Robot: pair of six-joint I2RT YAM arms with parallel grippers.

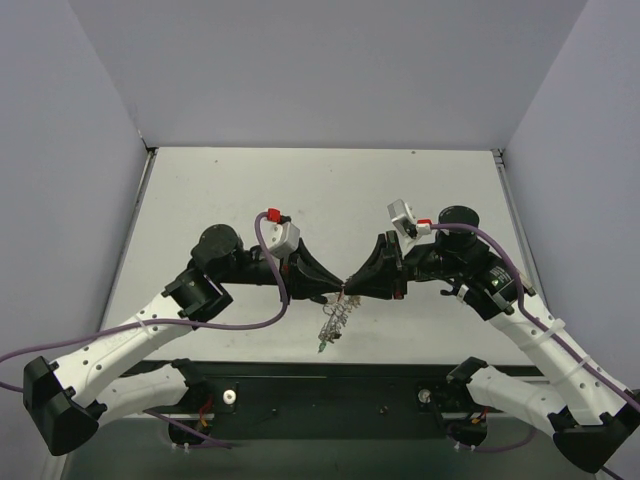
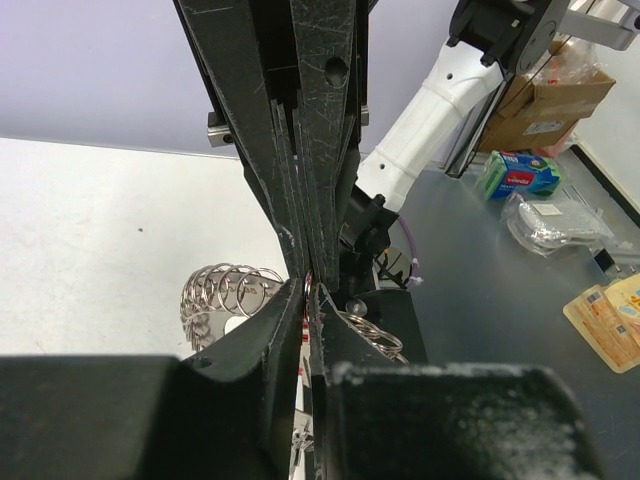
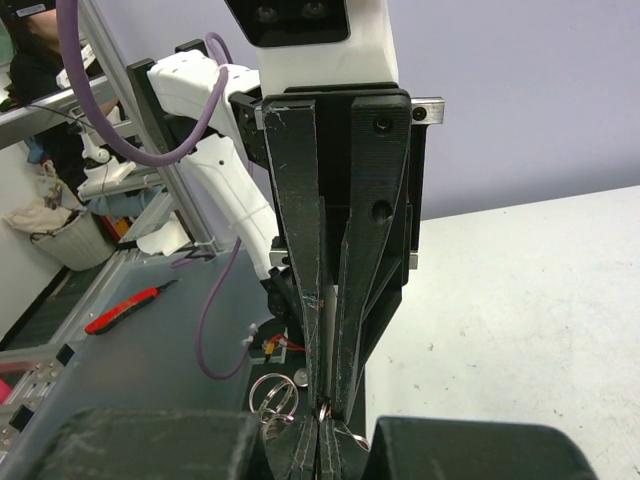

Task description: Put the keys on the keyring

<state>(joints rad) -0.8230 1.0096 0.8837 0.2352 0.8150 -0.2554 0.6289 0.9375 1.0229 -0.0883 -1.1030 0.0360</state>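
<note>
In the top view my left gripper [image 1: 338, 293] and right gripper [image 1: 349, 292] meet tip to tip above the table's [image 1: 250, 190] near middle. Below them hangs the keyring [image 1: 332, 325], a tangle of small silver pieces with a greenish end. I cannot pick out single keys in it. In the left wrist view my fingers [image 2: 285, 330] stand a thin slit apart, pinching a wire ring at their tips, with small silver rings [image 2: 225, 290] fanned out on the left. In the right wrist view my fingertips [image 3: 322, 425] press together on a thin ring, with silver loops [image 3: 272, 392] beside them.
The black base rail [image 1: 320, 385] runs along the near table edge under the hanging cluster. Grey walls close off the back and both sides. A box and packets [image 2: 520, 175] lie on the bench beyond the edge. A red-handled tool [image 3: 130, 305] lies on the bench.
</note>
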